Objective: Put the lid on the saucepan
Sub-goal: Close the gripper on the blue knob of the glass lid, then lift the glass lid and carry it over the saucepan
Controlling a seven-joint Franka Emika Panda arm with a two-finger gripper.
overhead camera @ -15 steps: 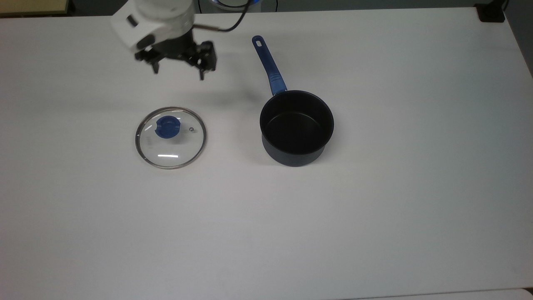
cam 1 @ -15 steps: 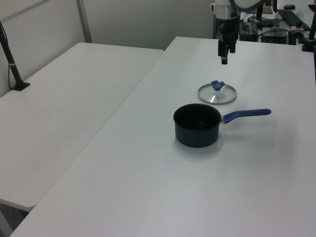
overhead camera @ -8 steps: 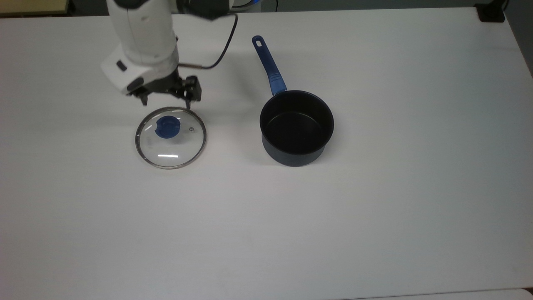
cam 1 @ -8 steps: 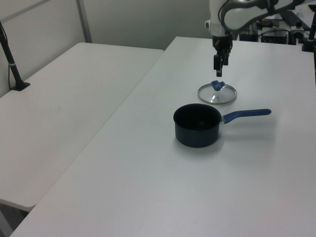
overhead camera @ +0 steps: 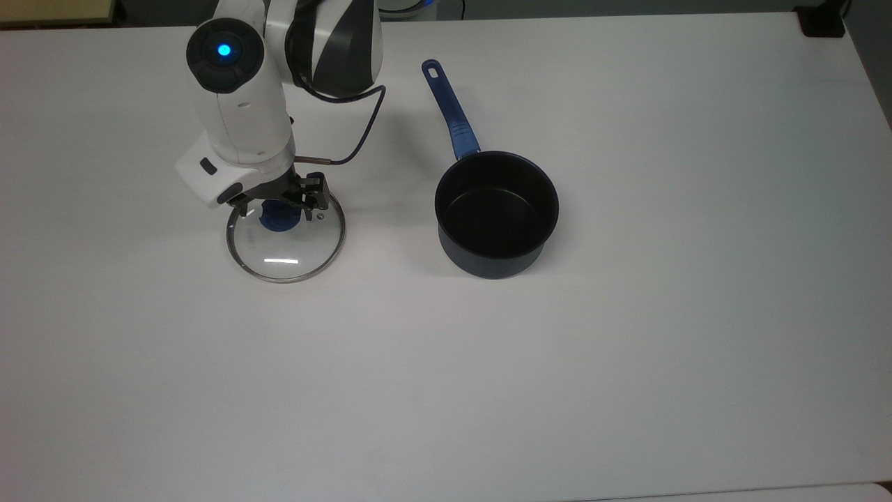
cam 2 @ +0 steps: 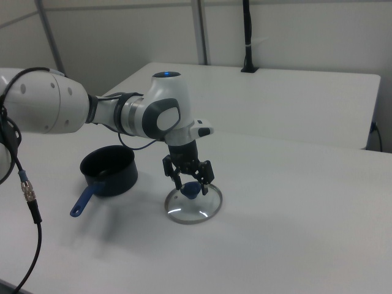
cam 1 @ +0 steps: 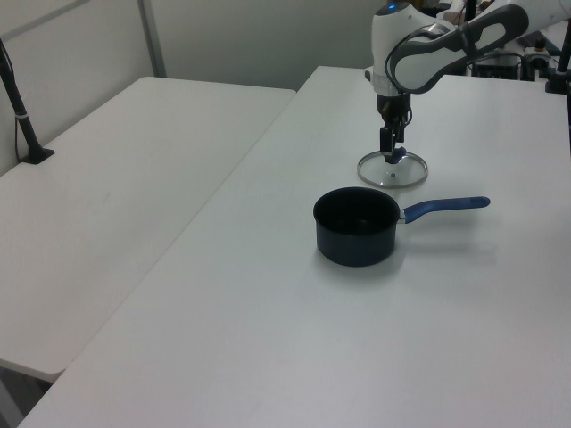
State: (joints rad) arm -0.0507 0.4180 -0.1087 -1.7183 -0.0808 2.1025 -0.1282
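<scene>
The spread end effector (cam 2: 191, 182) straddles the lid (overhead camera: 286, 237) knob, so pinching it, then carrying to the saucepan (overhead camera: 496, 213), seems next.

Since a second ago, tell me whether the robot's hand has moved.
Yes. In the top view the hand has come down the picture from beyond the round clear glass lid to straddle its blue knob, fingers open.

The arm (overhead camera: 240, 125) hides the 12 o'clock rim of the lid (overhead camera: 286, 247) in the top view, and the gripper (overhead camera: 280, 207) covers part of its blue knob (overhead camera: 279, 219). In the right view, the arm's base end is cut off at 9 o'clock. The lid's lettering is too small to read.
</scene>
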